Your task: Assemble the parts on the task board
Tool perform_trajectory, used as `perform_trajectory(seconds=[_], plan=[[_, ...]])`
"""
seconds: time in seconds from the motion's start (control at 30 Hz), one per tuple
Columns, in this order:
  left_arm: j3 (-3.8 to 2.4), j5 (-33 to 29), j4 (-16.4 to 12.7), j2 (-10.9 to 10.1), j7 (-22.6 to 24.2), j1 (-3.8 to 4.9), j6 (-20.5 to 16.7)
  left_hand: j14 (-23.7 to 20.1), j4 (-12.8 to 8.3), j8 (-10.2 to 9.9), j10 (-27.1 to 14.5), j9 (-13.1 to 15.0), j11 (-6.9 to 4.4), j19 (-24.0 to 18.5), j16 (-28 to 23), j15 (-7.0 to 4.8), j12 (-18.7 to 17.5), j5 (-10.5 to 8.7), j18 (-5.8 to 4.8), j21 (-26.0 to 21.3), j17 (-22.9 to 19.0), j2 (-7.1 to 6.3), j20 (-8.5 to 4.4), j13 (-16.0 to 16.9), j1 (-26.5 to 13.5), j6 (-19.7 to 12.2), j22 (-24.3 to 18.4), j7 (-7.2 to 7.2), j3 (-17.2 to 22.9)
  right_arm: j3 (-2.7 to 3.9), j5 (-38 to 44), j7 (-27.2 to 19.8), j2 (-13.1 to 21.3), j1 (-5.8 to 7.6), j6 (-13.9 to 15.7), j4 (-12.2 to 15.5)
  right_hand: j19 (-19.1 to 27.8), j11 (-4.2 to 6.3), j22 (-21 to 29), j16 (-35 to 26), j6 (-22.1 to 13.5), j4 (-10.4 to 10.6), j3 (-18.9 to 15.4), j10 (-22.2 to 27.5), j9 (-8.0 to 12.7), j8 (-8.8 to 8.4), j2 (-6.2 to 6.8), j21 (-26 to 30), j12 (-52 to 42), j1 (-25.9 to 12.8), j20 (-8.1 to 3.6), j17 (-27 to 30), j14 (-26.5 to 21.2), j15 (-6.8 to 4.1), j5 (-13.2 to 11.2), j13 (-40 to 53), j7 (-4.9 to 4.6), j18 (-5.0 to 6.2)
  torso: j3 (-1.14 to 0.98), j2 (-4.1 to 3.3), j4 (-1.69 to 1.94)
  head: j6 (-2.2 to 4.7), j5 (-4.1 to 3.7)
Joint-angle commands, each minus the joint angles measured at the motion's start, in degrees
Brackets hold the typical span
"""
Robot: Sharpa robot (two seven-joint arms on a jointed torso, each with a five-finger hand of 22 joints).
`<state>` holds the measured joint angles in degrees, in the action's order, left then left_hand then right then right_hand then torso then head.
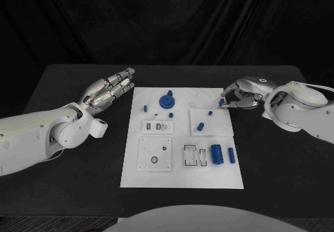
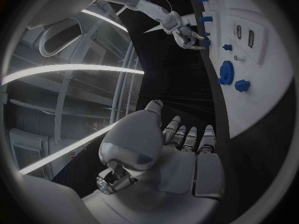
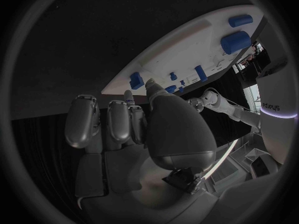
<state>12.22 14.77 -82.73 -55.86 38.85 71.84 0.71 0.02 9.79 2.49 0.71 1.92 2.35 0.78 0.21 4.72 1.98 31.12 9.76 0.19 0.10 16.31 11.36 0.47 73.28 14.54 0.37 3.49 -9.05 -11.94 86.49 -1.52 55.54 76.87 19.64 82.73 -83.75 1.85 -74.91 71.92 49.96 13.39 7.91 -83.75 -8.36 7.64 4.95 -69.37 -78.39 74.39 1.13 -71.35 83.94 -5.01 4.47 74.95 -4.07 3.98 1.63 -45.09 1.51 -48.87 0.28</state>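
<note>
The white task board [image 1: 182,171] lies in the middle of the table. On it are a blue gear [image 1: 167,101], several small blue pegs such as one at the far left [image 1: 146,107], and two blue cylinders [image 1: 216,154] near the right side. My right hand [image 1: 241,95] sits at the board's far right edge with its fingers curled. Its thumb and a fingertip reach around a small blue part [image 1: 222,102], also seen in the right wrist view [image 3: 136,78]. My left hand [image 1: 111,89] hovers left of the board, fingers stretched out and holding nothing [image 2: 187,139].
The board carries raised white blocks with slots [image 1: 158,127] and holes [image 1: 154,154], and a slotted frame [image 1: 195,155]. Black table [image 1: 69,193] surrounds the board on all sides. The left forearm [image 1: 42,133] lies over the table's left part.
</note>
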Motion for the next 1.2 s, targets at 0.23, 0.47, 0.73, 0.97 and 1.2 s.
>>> perform_trajectory(seconds=[0.23, 0.47, 0.73, 0.97, 1.2], plan=[[-0.05, 0.0, 0.0, 0.1, 6.0, -0.09, 1.1, 0.0, -0.2, 0.1, -0.1, 0.1, 0.33, 0.0, -0.2, 0.42, -0.2, 0.18, 0.62, 0.4, -0.1, 0.00, 0.57, 0.1, 0.4, -0.1, 0.1, 0.18, 0.0, 0.02, 0.0, -0.9, -1.2, -0.85, 1.8, -0.9, -0.4, -0.16, -9.9, -0.2, 1.0, -1.4, 0.6, 0.6, -1.5, 1.27, -0.24, 0.7, 0.4, 2.8, 0.06, 0.7, 3.0, -0.19, 6.8, -0.3, 0.00, -0.02, 0.00, 0.04, 0.12, -0.31, 0.10], [-0.05, 0.0, 0.2, 0.1, 5.9, -0.10, 1.3, 0.0, -0.3, 0.0, -0.1, 0.0, 0.33, 0.0, -0.2, 0.44, -0.2, 0.24, 0.62, 0.4, -0.1, 0.06, 0.58, 0.1, 0.4, -0.1, 0.1, 0.16, 0.1, 0.02, 0.0, -1.2, -1.8, -1.14, 2.3, -1.6, -0.2, -0.02, -9.8, -0.4, 2.5, -2.6, 1.6, 0.9, -3.1, 3.06, -0.44, 1.2, 0.6, 4.3, -0.01, 1.3, 2.9, -0.29, 12.4, -0.6, 0.14, 0.07, 0.03, 0.05, 0.06, -0.52, 0.19], [-0.05, 0.0, 0.3, 0.2, 5.7, -0.12, 1.5, 0.0, -0.3, 0.0, -0.1, 0.0, 0.33, 0.0, -0.2, 0.45, -0.3, 0.27, 0.62, 0.4, -0.1, 0.10, 0.59, 0.1, 0.3, -0.1, 0.1, 0.16, 0.1, 0.02, 0.0, -1.3, -2.0, -1.45, 3.5, -2.0, 0.0, 0.04, -9.6, -0.9, 4.6, -4.1, 2.8, 1.2, -5.0, 5.87, -0.84, 1.8, 1.0, 5.9, -0.09, 2.2, 2.7, -0.37, 14.5, -1.1, 0.19, 0.17, 0.00, 0.07, 0.07, -0.62, 0.37], [-0.05, 0.0, 0.4, 0.1, 5.5, -0.14, 1.8, 0.0, -0.3, 0.0, -0.1, 0.0, 0.32, 0.0, -0.2, 0.47, -0.3, 0.29, 0.61, 0.4, -0.1, 0.13, 0.60, 0.0, 0.3, -0.1, 0.1, 0.19, 0.2, 0.02, 0.0, -1.9, -1.9, -1.51, 5.0, -1.7, 0.1, -0.10, -9.5, -1.2, 5.3, -4.5, 3.1, 1.2, -5.9, 7.14, -1.05, 2.1, 1.0, 6.2, -0.03, 2.6, 2.6, -0.27, 13.2, -1.2, 0.09, 0.22, 0.02, 0.10, 0.04, -0.61, 0.55], [-0.05, 0.0, 0.4, 0.1, 5.4, -0.15, 1.9, 0.0, -0.3, 0.0, -0.1, 0.0, 0.32, 0.0, -0.2, 0.47, -0.3, 0.30, 0.61, 0.4, -0.1, 0.14, 0.60, 0.0, 0.3, -0.1, 0.1, 0.20, 0.2, 0.02, 0.0, -2.0, -2.0, -1.51, 5.1, -1.3, 0.1, -0.20, -9.5, -1.4, 5.6, -4.4, 3.0, 1.2, -6.4, 7.69, -1.07, 2.3, 1.1, 5.9, 0.03, 2.9, 2.6, -0.19, 12.2, -1.2, 0.08, 0.24, 0.06, 0.05, 0.07, -0.52, 0.57]])
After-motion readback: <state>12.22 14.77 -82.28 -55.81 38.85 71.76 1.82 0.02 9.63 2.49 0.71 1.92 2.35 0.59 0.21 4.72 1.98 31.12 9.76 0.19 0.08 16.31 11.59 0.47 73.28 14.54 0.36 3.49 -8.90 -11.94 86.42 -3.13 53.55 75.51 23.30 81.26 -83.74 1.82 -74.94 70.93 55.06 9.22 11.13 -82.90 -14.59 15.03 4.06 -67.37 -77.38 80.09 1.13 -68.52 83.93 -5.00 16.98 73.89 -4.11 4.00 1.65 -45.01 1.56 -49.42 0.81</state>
